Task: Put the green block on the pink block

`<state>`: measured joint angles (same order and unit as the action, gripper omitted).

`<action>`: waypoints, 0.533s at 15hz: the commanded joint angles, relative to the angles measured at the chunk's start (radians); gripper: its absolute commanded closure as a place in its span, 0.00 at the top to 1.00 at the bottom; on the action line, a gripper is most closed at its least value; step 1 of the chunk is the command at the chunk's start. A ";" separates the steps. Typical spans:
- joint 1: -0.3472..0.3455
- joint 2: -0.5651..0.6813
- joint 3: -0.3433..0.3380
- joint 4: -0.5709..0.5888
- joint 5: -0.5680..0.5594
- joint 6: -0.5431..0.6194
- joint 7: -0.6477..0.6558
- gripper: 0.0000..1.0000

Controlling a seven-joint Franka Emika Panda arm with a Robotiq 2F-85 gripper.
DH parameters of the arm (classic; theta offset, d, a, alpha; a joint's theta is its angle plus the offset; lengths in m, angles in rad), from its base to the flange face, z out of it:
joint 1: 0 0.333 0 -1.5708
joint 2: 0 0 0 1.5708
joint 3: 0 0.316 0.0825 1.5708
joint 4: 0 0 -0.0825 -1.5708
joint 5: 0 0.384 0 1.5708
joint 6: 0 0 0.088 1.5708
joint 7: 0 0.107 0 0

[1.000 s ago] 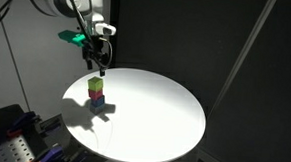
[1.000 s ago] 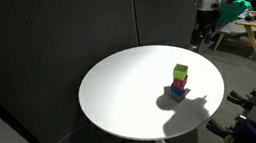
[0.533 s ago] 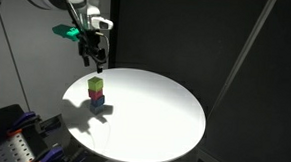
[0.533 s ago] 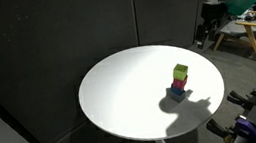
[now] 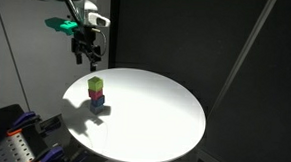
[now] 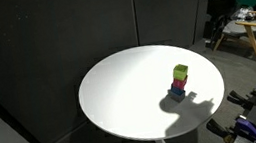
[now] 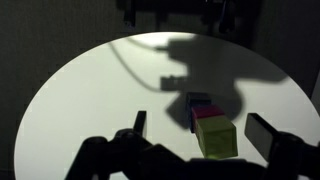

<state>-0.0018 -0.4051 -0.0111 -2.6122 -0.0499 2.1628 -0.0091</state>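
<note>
The green block (image 5: 95, 84) sits on top of the pink block (image 5: 97, 95), which rests on a dark blue cube (image 5: 98, 105), forming a small stack on the round white table (image 5: 154, 112). The stack also shows in an exterior view (image 6: 180, 80) and in the wrist view, with the green block (image 7: 217, 137) over the pink block (image 7: 208, 113). My gripper (image 5: 88, 56) is open and empty, raised well above and behind the stack. In the wrist view the open fingers (image 7: 202, 132) frame the stack from above.
Dark curtains stand behind the table. A wooden frame (image 6: 249, 32) stands past the table's far side. Equipment with clamps lies low beside the table (image 5: 13, 134). The table's edge (image 6: 127, 132) drops off all round.
My gripper has risen and drawn back away from the stack, further from the table. The stack has not moved.
</note>
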 commanded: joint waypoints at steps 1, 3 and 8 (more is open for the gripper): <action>0.003 -0.019 -0.010 0.016 0.016 -0.048 -0.036 1.00; -0.002 -0.002 0.003 0.003 0.002 -0.015 -0.005 1.00; -0.002 0.003 0.003 0.001 0.002 -0.015 -0.005 1.00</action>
<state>-0.0017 -0.4020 -0.0109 -2.6122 -0.0496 2.1497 -0.0131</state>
